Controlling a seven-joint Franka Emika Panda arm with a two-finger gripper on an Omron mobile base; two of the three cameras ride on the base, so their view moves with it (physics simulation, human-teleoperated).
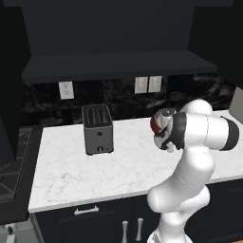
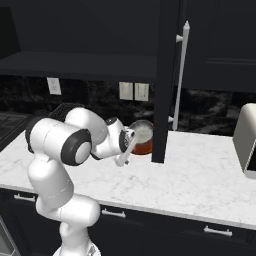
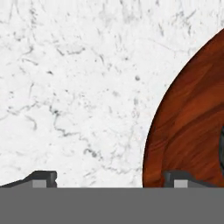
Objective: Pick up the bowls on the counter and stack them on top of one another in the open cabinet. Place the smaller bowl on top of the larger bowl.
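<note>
Bowls sit on the counter [image 3: 65, 87] by my hand, the larger bowl [image 3: 192, 131] just under my gripper [image 3: 111, 177], whose fingers are wide apart and hold nothing, so I think I must next drop lower over its rim and squeeze.

the white marble counter [image 1: 71, 171] is seen bearing a dark toaster [image 1: 98, 129], the red-brown bowl [image 3: 192, 131] with the grey bowl [image 2: 141, 131] inside, and a pale appliance [image 2: 246, 142].

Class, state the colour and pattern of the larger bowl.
Red-brown with wood-like grain; the larger bowl shows best in the hand view.
</note>
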